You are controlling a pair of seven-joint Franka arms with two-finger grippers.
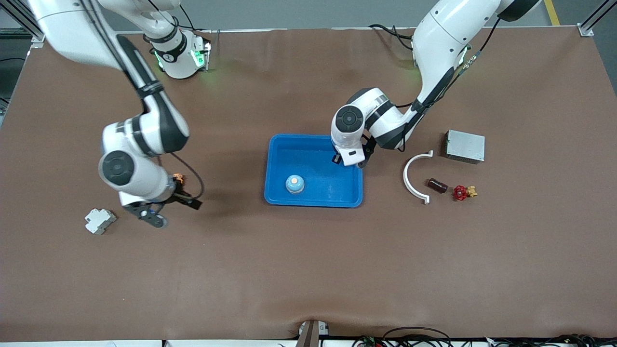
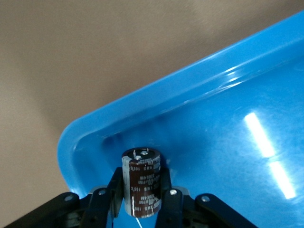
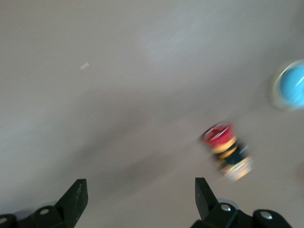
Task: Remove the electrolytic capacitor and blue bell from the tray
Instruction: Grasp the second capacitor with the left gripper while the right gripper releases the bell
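Observation:
My left gripper (image 1: 353, 161) is shut on a dark brown capacitor (image 2: 141, 183) and holds it upright over a corner of the blue tray (image 1: 268, 168), the corner toward the left arm's end. The tray's rim also shows in the left wrist view (image 2: 142, 102). A light blue bell (image 1: 294, 183) with an orange top stands in the tray. My right gripper (image 1: 171, 210) is open and empty over bare table toward the right arm's end; in the right wrist view (image 3: 141, 190) its fingers stand wide apart.
A white breaker (image 1: 100, 220) lies near the right gripper. A red-topped button (image 3: 224, 147) lies beside it (image 1: 179, 178). Toward the left arm's end lie a white curved piece (image 1: 426, 198), a brown cylinder (image 1: 437, 185), a red valve (image 1: 462, 193) and a grey metal box (image 1: 464, 146).

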